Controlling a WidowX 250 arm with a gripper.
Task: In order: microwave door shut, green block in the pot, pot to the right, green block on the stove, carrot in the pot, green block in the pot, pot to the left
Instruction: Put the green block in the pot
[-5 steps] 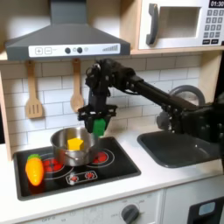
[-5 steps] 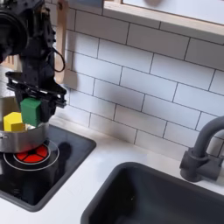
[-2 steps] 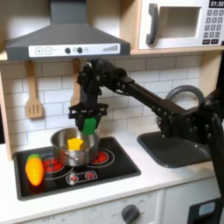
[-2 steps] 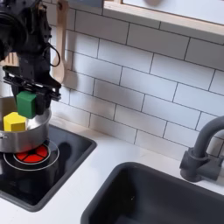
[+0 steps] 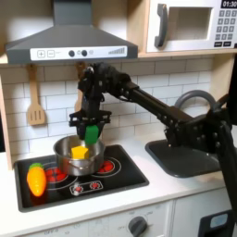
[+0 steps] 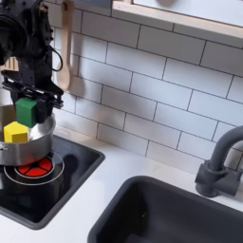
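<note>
Pincer (image 5: 92,130) pinching the green block (image 6: 27,111) above the pot (image 5: 76,155); microwave display reads 01:30.

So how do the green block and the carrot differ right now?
The green block is held in the gripper above the pot; the carrot lies on the stove, left of the pot in the first exterior view. The block is green and squarish; the carrot is orange, longer and tapered. Both are small toy pieces outside the pot.
</note>
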